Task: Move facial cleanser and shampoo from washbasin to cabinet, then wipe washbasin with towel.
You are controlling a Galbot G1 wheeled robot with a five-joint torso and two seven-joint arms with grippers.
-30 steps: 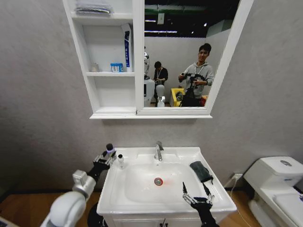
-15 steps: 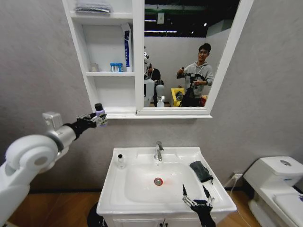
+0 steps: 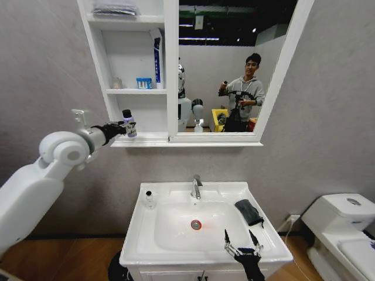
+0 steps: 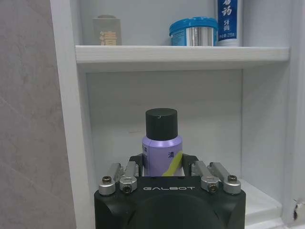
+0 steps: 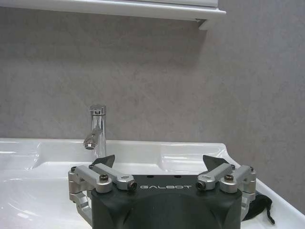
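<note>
Standing upright, the lilac black-capped plastic bottle (image 4: 162, 149) sits clamped in the left gripper (image 3: 125, 127) before the white wall cabinet's (image 3: 96, 52) lowest open shelf; the right gripper (image 3: 239, 243) hovers spread wide over the white ceramic washbasin (image 3: 146, 234), near the dark grey folded towel (image 3: 248, 211).

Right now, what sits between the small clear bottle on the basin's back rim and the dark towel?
In the head view, the chrome tap stands between the small bottle and the towel, along the washbasin back rim.
</note>
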